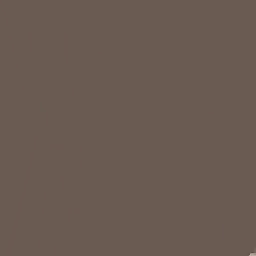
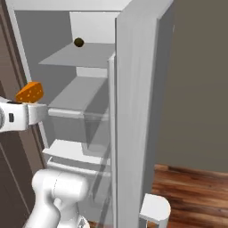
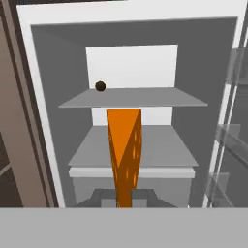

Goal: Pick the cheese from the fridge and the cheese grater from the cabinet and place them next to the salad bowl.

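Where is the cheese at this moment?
The cheese is out of the fridge, pinched in the gripper in front of the open compartment; in the right base view it is at the left edge, level with the middle shelf.

The cheese, an orange wedge with holes, is held up in front of the open fridge, outside its shelves. The fridge has a white frame, grey walls and flat grey shelves.

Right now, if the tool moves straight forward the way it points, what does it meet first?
Probably the fridge's white back wall, just above the middle shelf; depth is unclear. The tool holds the cheese.
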